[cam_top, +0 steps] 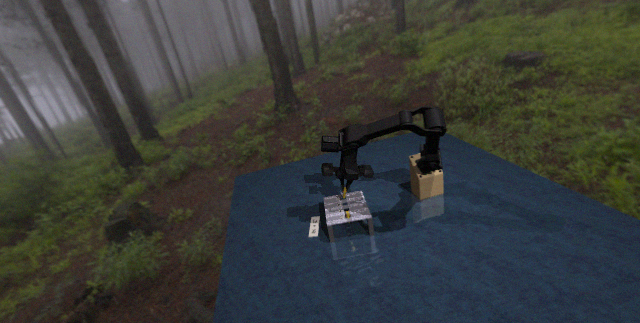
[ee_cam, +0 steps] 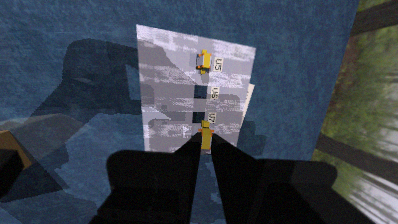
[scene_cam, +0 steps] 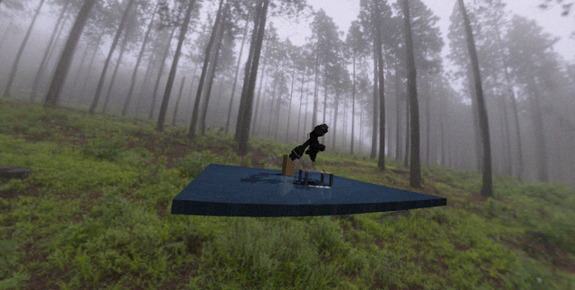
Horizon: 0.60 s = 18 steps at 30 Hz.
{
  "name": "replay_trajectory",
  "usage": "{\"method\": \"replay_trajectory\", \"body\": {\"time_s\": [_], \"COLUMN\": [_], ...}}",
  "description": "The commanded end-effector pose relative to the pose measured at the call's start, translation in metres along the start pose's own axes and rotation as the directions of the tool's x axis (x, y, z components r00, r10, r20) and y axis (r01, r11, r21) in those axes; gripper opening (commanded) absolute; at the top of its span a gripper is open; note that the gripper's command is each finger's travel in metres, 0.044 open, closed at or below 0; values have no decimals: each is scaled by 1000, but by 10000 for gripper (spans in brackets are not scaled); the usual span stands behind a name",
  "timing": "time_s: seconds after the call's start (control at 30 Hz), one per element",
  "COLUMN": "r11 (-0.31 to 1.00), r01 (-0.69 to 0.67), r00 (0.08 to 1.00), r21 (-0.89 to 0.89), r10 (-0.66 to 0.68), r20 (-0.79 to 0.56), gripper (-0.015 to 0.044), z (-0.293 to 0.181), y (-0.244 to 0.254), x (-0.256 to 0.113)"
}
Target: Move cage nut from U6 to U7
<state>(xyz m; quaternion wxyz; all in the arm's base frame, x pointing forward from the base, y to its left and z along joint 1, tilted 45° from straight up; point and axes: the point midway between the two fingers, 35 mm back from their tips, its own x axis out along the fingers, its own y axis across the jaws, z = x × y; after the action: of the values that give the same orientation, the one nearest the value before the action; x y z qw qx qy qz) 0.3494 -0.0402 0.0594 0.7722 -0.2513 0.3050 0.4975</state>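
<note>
My gripper [cam_top: 345, 188] [ee_cam: 205, 136] is shut on a yellow cage nut [cam_top: 344, 194] [ee_cam: 205, 131] and holds it above the rail plate [cam_top: 361, 210] [ee_cam: 162, 132]. In the wrist view the held nut appears just beyond hole U7 [ee_cam: 198, 117], on the side away from U6; its exact height is hard to tell. Holes U6 [ee_cam: 200, 92] and U7 both show dark and empty. The other yellow nut [cam_top: 347, 214] [ee_cam: 205, 60] sits at U5. The underside of the plate is hidden. In the exterior view the nuts are too small to make out.
The plate stands on legs [cam_top: 371, 226] on the blue table [cam_top: 450, 263] [scene_cam: 252, 191]. A pale label card [cam_top: 314, 226] [ee_cam: 248, 102] lies beside it. The arm's base stands on a wooden block [cam_top: 428, 186] [scene_cam: 287, 166] to one side.
</note>
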Motion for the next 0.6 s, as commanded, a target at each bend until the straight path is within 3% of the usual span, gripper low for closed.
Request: {"method": "replay_trajectory", "body": {"time_s": [0.0, 0.57], "r11": [1000, 997], "r01": [-14, -76], "r00": [1000, 997], "r21": [-5, -8], "r10": [14, 76], "r20": [2, 2], "gripper": [25, 25], "z": [0, 1], "y": [-1, -2], "x": [1, 8]}}
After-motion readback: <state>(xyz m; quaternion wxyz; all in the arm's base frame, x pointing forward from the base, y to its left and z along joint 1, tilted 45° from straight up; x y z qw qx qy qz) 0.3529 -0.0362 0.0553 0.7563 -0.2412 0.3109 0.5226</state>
